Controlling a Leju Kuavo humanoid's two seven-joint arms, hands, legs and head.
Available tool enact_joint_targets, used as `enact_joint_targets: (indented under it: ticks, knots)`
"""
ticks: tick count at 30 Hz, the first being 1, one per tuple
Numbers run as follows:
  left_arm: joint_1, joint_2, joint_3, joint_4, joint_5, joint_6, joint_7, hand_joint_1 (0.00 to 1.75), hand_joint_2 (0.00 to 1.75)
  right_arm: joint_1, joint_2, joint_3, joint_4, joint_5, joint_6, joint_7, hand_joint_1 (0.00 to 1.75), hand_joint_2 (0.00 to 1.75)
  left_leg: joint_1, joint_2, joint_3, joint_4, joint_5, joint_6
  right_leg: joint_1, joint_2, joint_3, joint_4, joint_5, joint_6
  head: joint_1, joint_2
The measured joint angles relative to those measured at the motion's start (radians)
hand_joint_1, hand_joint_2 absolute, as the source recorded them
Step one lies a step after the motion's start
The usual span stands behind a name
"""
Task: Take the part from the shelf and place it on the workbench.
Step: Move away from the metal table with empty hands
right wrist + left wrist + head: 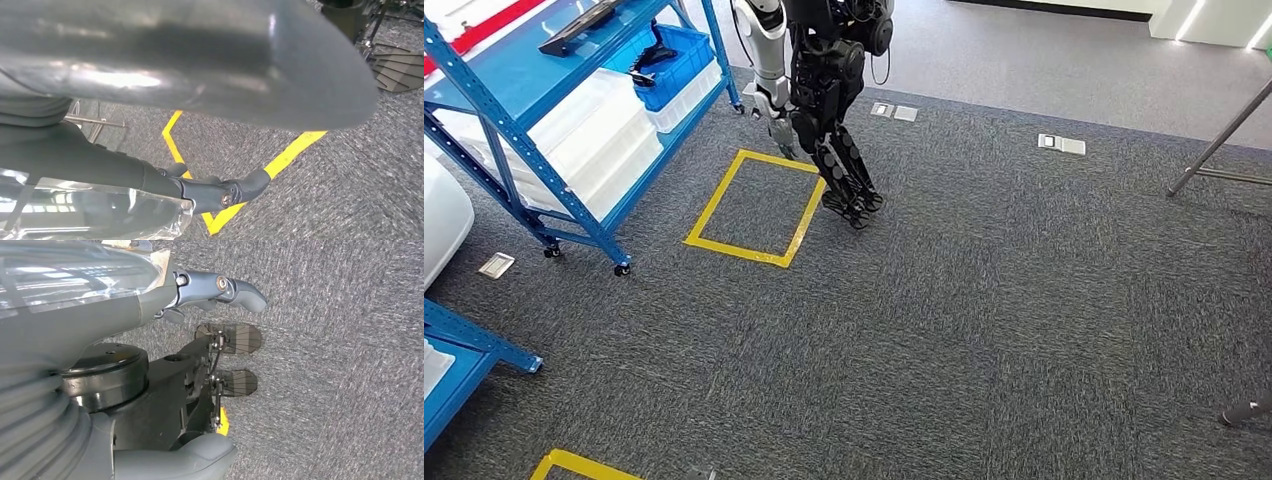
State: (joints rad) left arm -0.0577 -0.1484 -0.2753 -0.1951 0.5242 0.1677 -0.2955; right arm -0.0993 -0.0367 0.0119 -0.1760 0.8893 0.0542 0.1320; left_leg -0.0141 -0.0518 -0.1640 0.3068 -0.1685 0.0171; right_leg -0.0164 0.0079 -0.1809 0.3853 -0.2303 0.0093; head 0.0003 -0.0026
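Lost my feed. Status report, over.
Left hand and right hand hang open, holding nothing. Black part lies in blue bin on shelf. Yellow taped square on carpet beside shelf.

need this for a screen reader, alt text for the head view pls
A humanoid robot stands on grey carpet beside a yellow taped square, one hand hanging empty at its side. A blue shelf on castors stands left of it, holding white bins and a blue bin.

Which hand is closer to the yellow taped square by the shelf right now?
Right. The right hand hangs just beside the yellow square, at its far edge; the left hand hangs farther off, above the robot's feet.
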Motion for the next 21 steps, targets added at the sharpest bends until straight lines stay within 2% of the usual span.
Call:
enact_joint_targets:
  ticks: [2,9,13,16,21]
  knots:
    - [0.000,0.000,0.000,0.000,0.000,-0.004,0.002,0.00,1.75,0.000,0.000,-0.001,0.000,0.001,0.000,0.000,0.00,0.00,0.000,0.001,-0.004,-0.003,0.000,0.001,0.001,0.000,-0.001,-0.006,0.001,0.002,0.000,0.000]
    - [0.001,0.002,0.004,0.000,0.011,-0.017,0.014,0.00,1.75,0.002,0.001,-0.007,0.000,0.007,0.000,-0.009,0.00,0.00,0.002,0.001,0.051,-0.068,0.020,0.004,0.004,0.000,0.055,-0.080,0.024,0.004,0.000,0.000]
    - [0.001,0.002,0.013,0.000,0.019,-0.012,0.015,0.00,1.75,0.002,0.005,-0.013,0.000,0.020,0.000,-0.018,0.00,0.00,0.002,0.001,0.057,-0.067,0.021,0.004,0.005,0.000,0.069,-0.089,0.028,0.004,0.000,0.000]
    - [0.002,0.002,0.023,0.000,0.024,-0.009,0.012,0.00,1.75,0.001,0.009,-0.014,0.000,0.028,0.000,-0.019,0.00,0.00,0.002,0.001,0.037,-0.040,0.014,0.005,0.004,0.000,0.054,-0.065,0.024,0.005,0.000,0.000]
    - [0.003,0.002,0.033,0.000,0.031,-0.001,0.007,0.00,1.75,-0.002,0.014,-0.016,0.000,0.039,0.000,-0.019,0.00,0.00,0.002,0.001,-0.035,0.069,-0.035,0.007,0.005,0.000,-0.009,0.020,-0.013,0.004,0.000,0.000]
